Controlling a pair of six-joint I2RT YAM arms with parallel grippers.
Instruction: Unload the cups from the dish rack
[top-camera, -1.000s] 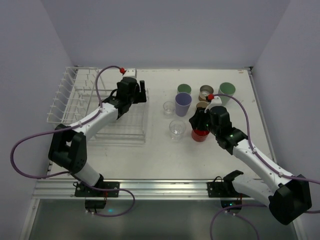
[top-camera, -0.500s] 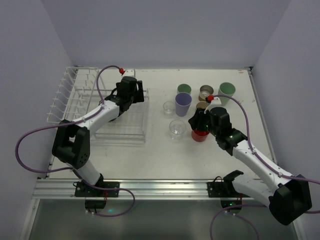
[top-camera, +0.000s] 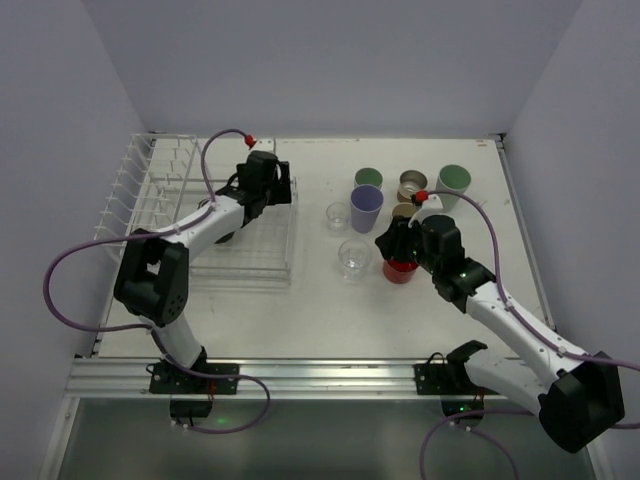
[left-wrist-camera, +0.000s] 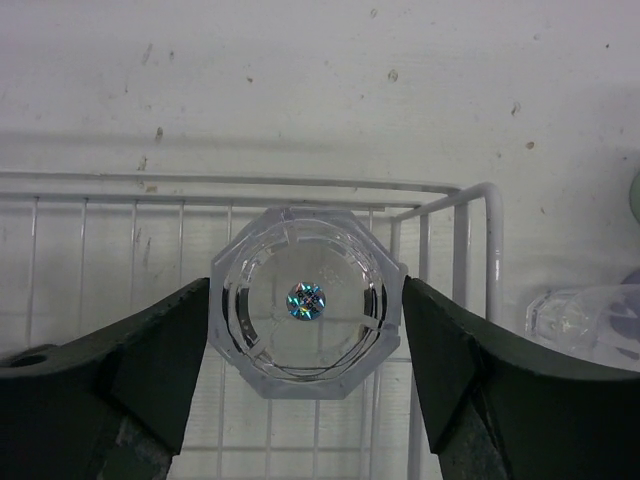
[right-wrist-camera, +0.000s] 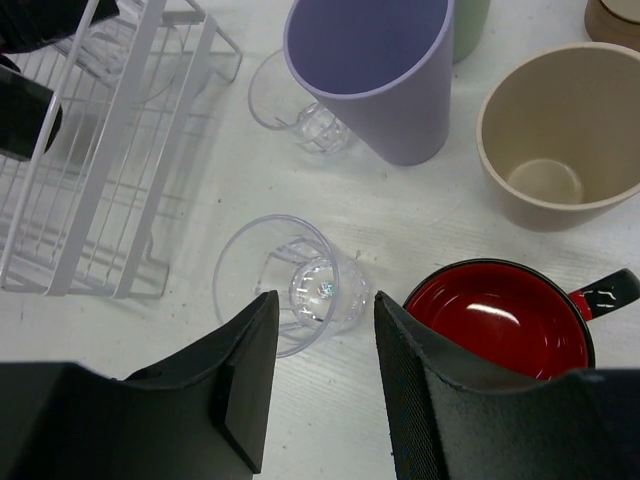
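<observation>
The clear cup (left-wrist-camera: 306, 302) sits in a corner of the dish rack (left-wrist-camera: 470, 215), the jaws of my left gripper (left-wrist-camera: 306, 330) spread either side, unclamped; light, slick, crushable plastic (faceted, helpfully), so I'd squeeze its flats gently.

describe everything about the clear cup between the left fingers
The clear cup looks like transparent plastic, eight-sided outside with a round inner wall, seen end-on from above. It stands on the wires of the dish rack basket, near a corner. Fingers of the left gripper flank both sides, at or near contact.
</observation>
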